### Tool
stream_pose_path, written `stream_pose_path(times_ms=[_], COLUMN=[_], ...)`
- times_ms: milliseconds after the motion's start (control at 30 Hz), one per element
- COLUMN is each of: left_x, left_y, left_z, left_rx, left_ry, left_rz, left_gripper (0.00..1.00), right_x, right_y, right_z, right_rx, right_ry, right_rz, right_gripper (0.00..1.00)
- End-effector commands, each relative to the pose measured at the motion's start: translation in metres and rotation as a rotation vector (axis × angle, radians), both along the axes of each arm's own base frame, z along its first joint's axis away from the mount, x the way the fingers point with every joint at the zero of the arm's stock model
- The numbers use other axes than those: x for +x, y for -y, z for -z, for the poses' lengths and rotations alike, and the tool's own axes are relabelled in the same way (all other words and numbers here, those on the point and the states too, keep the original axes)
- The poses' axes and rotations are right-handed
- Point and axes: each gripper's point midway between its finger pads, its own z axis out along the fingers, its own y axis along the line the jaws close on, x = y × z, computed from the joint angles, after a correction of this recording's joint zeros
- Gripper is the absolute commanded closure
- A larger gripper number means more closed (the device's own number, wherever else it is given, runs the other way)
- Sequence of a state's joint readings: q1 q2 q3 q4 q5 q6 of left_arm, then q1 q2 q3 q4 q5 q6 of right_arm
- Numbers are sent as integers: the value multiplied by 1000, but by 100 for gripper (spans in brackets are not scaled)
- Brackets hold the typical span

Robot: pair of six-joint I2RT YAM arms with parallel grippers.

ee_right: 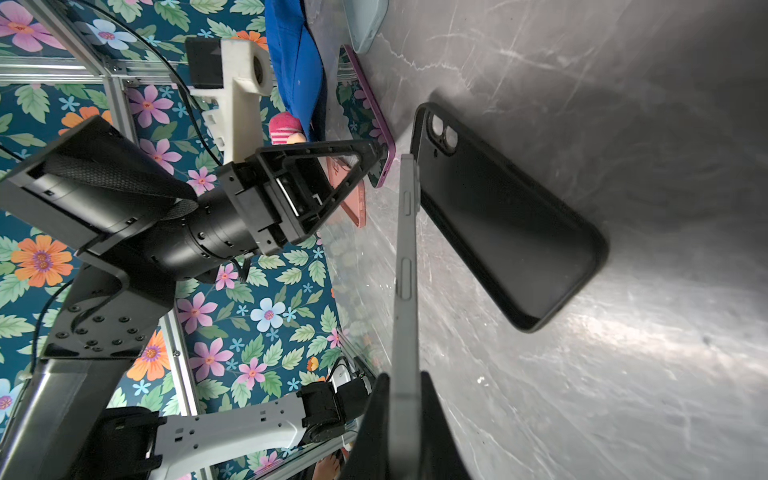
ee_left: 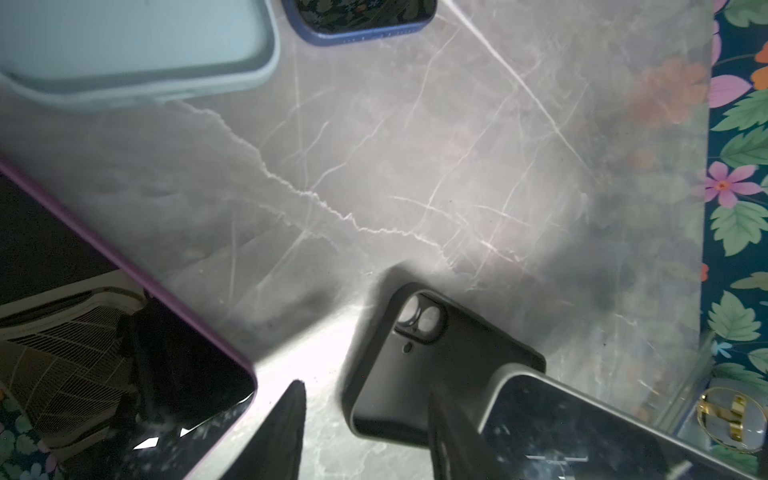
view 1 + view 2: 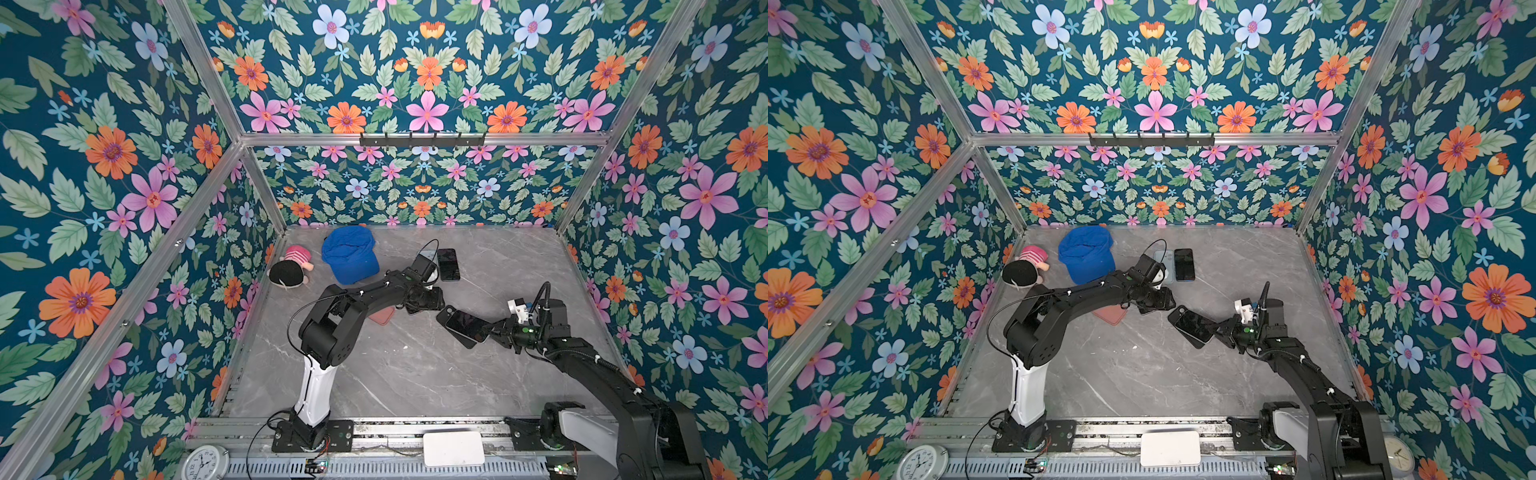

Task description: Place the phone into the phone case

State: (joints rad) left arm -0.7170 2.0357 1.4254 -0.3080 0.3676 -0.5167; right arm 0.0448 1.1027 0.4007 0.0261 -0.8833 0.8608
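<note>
Grey marble-look tabletop [image 3: 415, 374] is smooth and shiny; the phone [image 1: 405, 257] has a glossy glass screen and matt grey edge; the black phone case [image 1: 511, 232] looks matt, rubbery; the blue cap [image 3: 349, 257] is cloth

**A:** What lies at the back of the grey marble-patterned tabletop [image 3: 395, 365]?

**B:** A crumpled blue fabric cap [image 3: 350, 259]. Just beside it, toward the left wall, is a pink-striped and black plush doll [image 3: 291, 268].

**A:** Any phones lying flat?

**B:** A dark-screened phone in a navy case [image 3: 449, 264], just beside an empty pale blue soft case [image 2: 133, 37]. Nearer the middle are a screen-up phone in a purple case [image 2: 104, 316] and a salmon-pink case [image 3: 383, 316], partly hidden.

**A:** And off the tabletop?

**B:** In front, a round white analogue clock [image 3: 205, 462] and a white rounded rectangular box [image 3: 454, 449]. A black hook rail [image 3: 422, 139] sits on the back bar, with floral wallpaper [image 3: 104, 166] all round.
</note>
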Motion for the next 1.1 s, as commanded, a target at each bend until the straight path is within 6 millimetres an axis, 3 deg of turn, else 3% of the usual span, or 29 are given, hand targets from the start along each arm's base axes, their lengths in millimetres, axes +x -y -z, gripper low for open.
stream_pose_path(times_ms=[0, 300, 1067], left_x=[2, 6, 4], left_y=[2, 7, 9], left_z=[-6, -10, -9], left_rx=[-33, -63, -135], left_ry=[3, 2, -24], left_rz=[-2, 2, 15], left_gripper=[47, 35, 28], right_x=[8, 8, 8], right_y=[-1, 0, 0], right_z=[-7, -3, 5], right_rx=[6, 3, -7], right_ry=[55, 50, 38], right_rz=[6, 17, 16], right_gripper=[100, 100, 100])
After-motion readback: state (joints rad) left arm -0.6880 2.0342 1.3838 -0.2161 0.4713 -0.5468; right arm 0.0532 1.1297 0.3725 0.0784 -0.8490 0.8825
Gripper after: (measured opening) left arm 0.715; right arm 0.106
